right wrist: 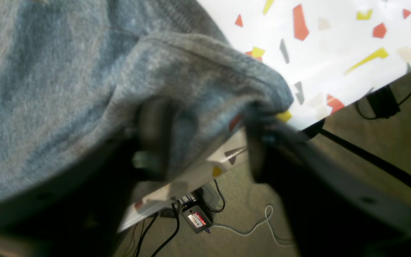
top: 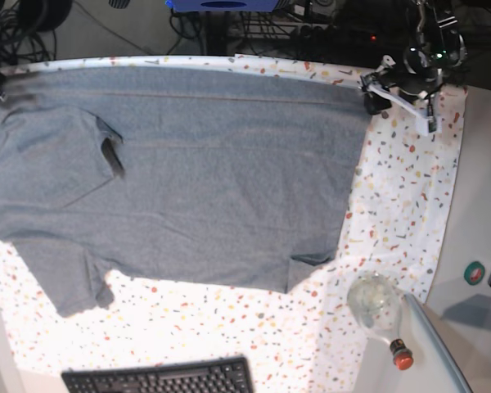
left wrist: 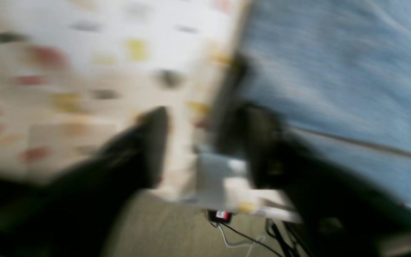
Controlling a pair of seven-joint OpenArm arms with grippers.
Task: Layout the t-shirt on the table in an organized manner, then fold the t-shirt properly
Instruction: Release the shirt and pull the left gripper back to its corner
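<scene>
Clearly, in the left wrist view, the left gripper stands with jaws apart and nothing between them, just beside the shirt edge on the table; the view is blurred

From the right wrist, the right gripper is parted too, though shirt cloth sags between its fingers, so back straight off to avoid snagging

From the base view, the shirt lies spread flat across the table, its hem corner tucked under: smooth that before folding
</scene>
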